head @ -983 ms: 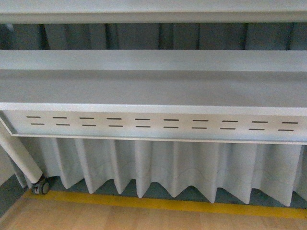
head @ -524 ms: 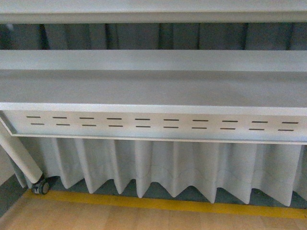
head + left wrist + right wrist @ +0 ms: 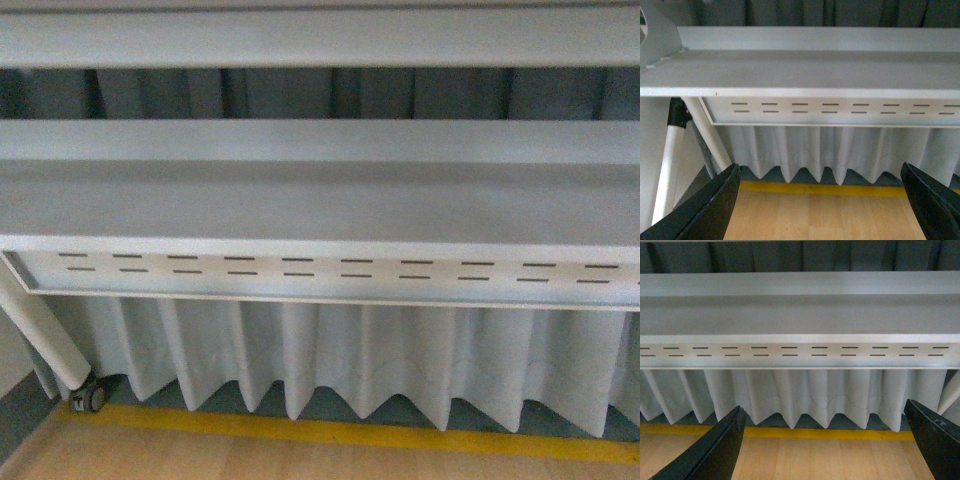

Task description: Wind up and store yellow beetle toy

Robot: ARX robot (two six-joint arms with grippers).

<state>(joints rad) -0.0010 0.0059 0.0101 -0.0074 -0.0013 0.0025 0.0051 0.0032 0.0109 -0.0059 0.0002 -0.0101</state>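
The yellow beetle toy is out of view in all three views. My left gripper (image 3: 820, 210) is open, its two black fingers (image 3: 710, 210) spread wide over bare wooden floor with nothing between them. My right gripper (image 3: 825, 452) is open as well, its black fingers (image 3: 715, 455) far apart above the same kind of floor, holding nothing. Neither arm shows in the front view.
A grey table (image 3: 320, 205) with a slotted front panel (image 3: 330, 272) fills the front view, a pleated grey curtain (image 3: 330, 370) hanging below it. A yellow floor line (image 3: 330, 432) borders the wooden floor (image 3: 200, 462). A white table leg with a caster (image 3: 92, 398) stands at the lower left.
The front view has shifted: the table and curtain sit slightly lower in the picture than a second ago. Nothing else differs.
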